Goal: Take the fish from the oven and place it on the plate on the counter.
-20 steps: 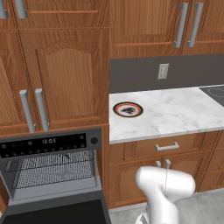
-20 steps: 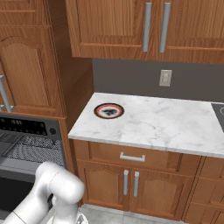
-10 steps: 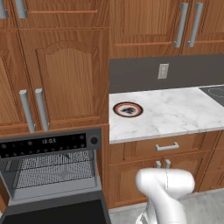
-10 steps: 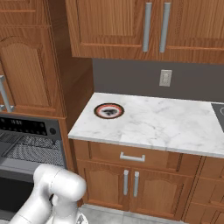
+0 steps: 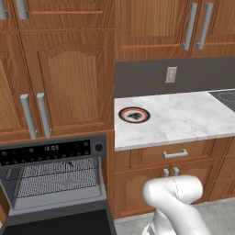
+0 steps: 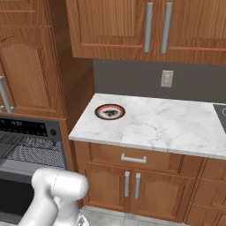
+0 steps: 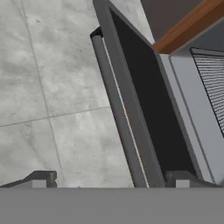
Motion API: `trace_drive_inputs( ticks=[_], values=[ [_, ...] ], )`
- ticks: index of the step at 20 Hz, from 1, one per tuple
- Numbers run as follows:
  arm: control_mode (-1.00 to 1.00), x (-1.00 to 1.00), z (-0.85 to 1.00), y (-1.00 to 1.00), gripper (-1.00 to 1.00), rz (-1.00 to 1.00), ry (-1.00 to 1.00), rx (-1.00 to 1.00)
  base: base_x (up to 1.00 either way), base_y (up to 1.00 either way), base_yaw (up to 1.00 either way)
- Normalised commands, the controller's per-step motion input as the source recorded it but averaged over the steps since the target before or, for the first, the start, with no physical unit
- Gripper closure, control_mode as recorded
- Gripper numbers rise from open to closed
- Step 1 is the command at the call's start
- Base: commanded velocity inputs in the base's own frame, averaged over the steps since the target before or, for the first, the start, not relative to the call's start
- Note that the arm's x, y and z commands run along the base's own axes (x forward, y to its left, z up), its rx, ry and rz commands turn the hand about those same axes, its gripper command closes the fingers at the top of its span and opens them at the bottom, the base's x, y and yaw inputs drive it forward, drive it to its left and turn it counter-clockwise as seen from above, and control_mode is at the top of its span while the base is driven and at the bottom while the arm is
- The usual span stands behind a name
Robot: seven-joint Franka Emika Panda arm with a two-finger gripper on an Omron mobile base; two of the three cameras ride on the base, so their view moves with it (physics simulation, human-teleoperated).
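In the hand view the tool (image 7: 111, 180) sits at the bottom edge, its two dark tips spread far apart, one at the lower left and one at the lower right, with nothing between them: it is open and empty. Over the last second the jaws went from partly spread to fully wide. Between the tips and running toward the top of that frame lies the oven's dropped door (image 7: 144, 109) with its grey bar handle (image 7: 116, 109) along the outer edge, tiled floor (image 7: 48, 87) on the left, and a strip of wire rack (image 7: 214, 87) at the right edge.

My reading is that the door was already down before this and the tool is on its way to the oven, so the opening step is done and the reach inside comes next.

Across the two base views nothing else has shifted in that second; the plate and worktop sit where they did.

In the left base view the oven (image 5: 50, 151) stands open at the lower left, racks exposed. A tiny dark mark on the upper rack may be the fish (image 5: 69, 162), but it is too small to be sure.

The plate (image 5: 134, 114) rests near the left end of the worktop (image 5: 183, 117), centre of frame, bearing only its dark pattern. The fish is not yet on it.
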Motion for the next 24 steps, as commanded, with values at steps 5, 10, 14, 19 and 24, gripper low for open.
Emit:
trace_drive_inputs(
  ticks=[5, 10, 14, 19, 24],
  values=[
    [-1.00, 0.14, 0.97, -0.40, -1.00, 0.00, -0.03, -0.08, 0.00, 0.00, 0.00],
    [-1.00, 0.27, 0.60, -0.58, -1.00, -0.04, 0.00, -0.20, 0.00, 0.00, 0.00],
    [-1.00, 0.27, 0.26, -0.75, -1.00, -0.06, 0.00, -0.26, 0.00, 0.00, 0.00],
    [-1.00, 0.49, 0.12, -0.81, -1.00, -0.03, 0.00, -0.26, 0.00, 0.00, 0.00],
    [-1.00, 0.70, 0.01, -0.78, -1.00, 0.00, -0.04, -0.27, 0.00, 0.00, 0.00]
  ],
)
